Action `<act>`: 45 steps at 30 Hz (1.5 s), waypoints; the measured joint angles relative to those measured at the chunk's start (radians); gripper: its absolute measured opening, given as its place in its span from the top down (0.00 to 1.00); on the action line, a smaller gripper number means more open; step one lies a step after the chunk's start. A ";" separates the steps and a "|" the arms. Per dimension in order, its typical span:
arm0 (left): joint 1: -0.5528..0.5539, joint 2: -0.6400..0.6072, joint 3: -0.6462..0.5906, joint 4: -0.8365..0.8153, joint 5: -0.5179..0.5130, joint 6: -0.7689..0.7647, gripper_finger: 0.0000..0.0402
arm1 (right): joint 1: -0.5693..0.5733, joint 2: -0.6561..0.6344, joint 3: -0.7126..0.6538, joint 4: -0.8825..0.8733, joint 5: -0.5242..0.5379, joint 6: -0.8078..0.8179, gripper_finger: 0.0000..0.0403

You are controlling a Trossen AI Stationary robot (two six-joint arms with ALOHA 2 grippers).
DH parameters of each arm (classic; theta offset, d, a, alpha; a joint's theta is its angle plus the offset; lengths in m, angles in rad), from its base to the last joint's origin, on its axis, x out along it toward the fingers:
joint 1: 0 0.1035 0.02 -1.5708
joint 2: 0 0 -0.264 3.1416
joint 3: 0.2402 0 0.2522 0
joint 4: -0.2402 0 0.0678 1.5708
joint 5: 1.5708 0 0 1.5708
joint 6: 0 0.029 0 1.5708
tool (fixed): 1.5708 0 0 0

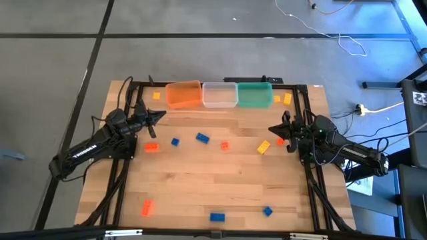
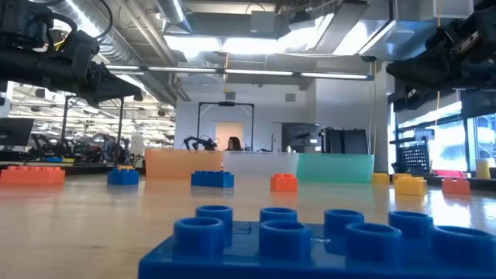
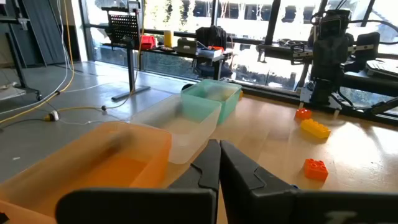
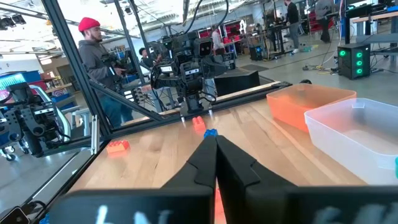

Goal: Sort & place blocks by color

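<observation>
Sitting nearest the front edge of the wooden surface (image 1: 220, 190) are three small plastic bricks: an orange one (image 1: 147, 208) toward the front-left corner, a blue one (image 1: 217, 217) mid-front, and another blue one (image 1: 267, 211) a bit right of it. Farther in, across the middle, a loose row runs left to right: orange brick (image 1: 152, 147), small blue brick (image 1: 175, 141), larger blue brick (image 1: 202, 138), small orange brick (image 1: 225, 145), yellow brick (image 1: 263, 147), and an orange brick (image 1: 280, 141) just beside the right claw.

L claw (image 1: 162, 115) is clenched, fingers pressed together, nothing in it, hovering off the surface near the left edge, tip pointing at the orange tub. R claw (image 1: 272, 129) is likewise clenched and empty, near the right edge, pointing inward.

Along the back edge, touching side by side: translucent orange plastic tub (image 1: 183, 95), clear plastic tub (image 1: 219, 95), green plastic tub (image 1: 254, 94). A yellow brick (image 1: 157, 95) lies left of the tubs; two yellow bricks (image 1: 287, 99) lie right of them, near the back-right corner.

A person in a red cap (image 4: 99, 53) stands beyond the surface.
</observation>
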 joint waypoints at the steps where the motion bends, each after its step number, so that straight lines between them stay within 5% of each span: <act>1: 0.000 0.000 0.000 0.000 0.000 0.000 1.00 | 0.000 0.000 0.000 0.000 0.000 0.000 0.98; 31: 0.000 0.000 0.000 0.000 0.000 0.000 1.00 | 0.000 0.002 0.030 0.052 0.001 0.052 0.99; 38: 0.000 0.000 0.000 0.000 0.000 0.000 1.00 | 0.000 0.086 0.237 -0.279 0.159 -0.054 1.00; 45: 0.000 0.000 0.000 0.000 0.000 0.000 1.00 | 0.000 0.350 0.528 -0.599 0.242 0.034 1.00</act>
